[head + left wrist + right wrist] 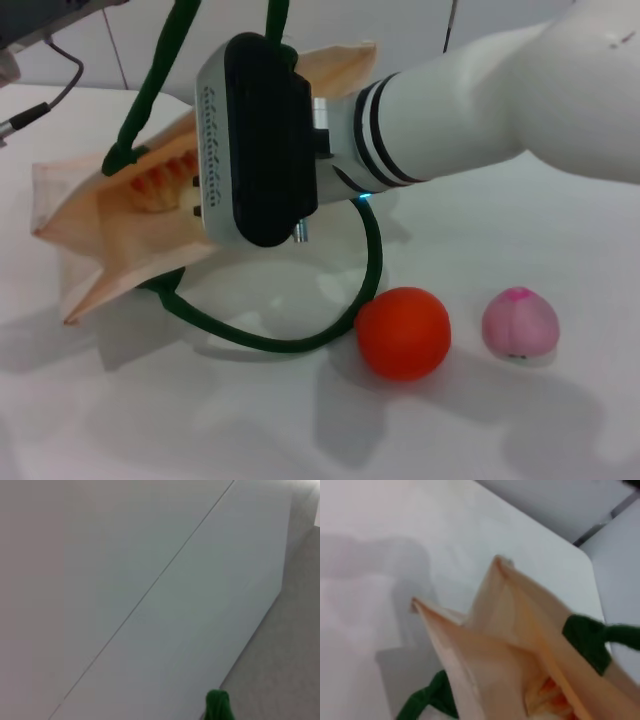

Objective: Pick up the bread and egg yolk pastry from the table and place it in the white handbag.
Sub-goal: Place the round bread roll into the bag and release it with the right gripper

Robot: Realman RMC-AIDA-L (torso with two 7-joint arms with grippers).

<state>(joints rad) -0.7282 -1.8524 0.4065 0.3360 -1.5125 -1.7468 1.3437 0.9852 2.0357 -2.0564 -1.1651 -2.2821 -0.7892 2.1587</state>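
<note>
Nearest in the head view, low on the right of the white worktop (200, 420), sit a round orange fruit (403, 333) and, just right of it, a pink peach-like ball (520, 323), apart from each other. A dark green rope handle (290, 340) loops on the worktop beside the fruit. Behind, at centre left, the white handbag (110, 240) lies with its mouth held open toward the frame's centre; the bread (160, 185) shows inside, its stripes running left to right. The right tool (205, 185) reaches into that mouth, its wrist body covering the fingers, so I cannot tell whether they are apart. At upper left the second handle (150, 85) rises out of frame toward the left arm; its tool cannot be made out. A pale wall stands behind.
</note>
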